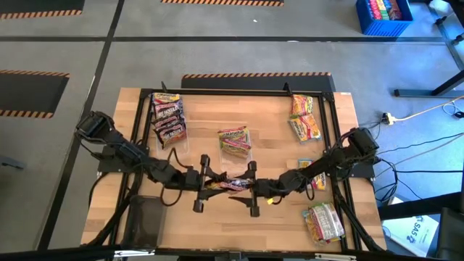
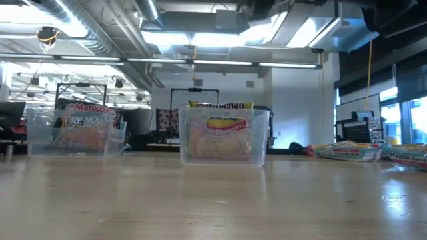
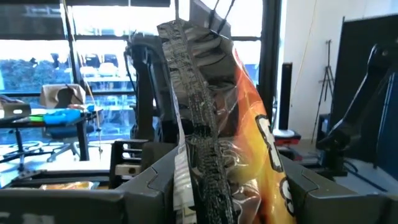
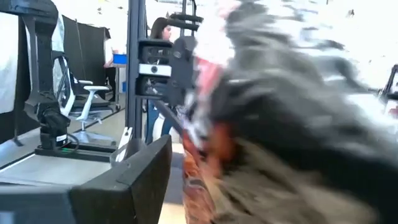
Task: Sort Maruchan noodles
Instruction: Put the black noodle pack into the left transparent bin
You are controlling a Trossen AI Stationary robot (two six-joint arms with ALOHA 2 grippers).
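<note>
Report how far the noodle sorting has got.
Partly done. Done: packets stand in the left tray and the middle tray. In hand: the left gripper and right gripper both hold one packet. Left: loose packets on the table's right side.

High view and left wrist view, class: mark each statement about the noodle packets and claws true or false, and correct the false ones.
1. Both claws meet at one packet near the table's front middle. True.
2. The left claw is empty. False: a packet sits between its fingers.
3. The right claw hangs over the blue crate. False: it is at the shared packet.
4. A clear tray at the table's middle holds yellow packets. True.
</note>
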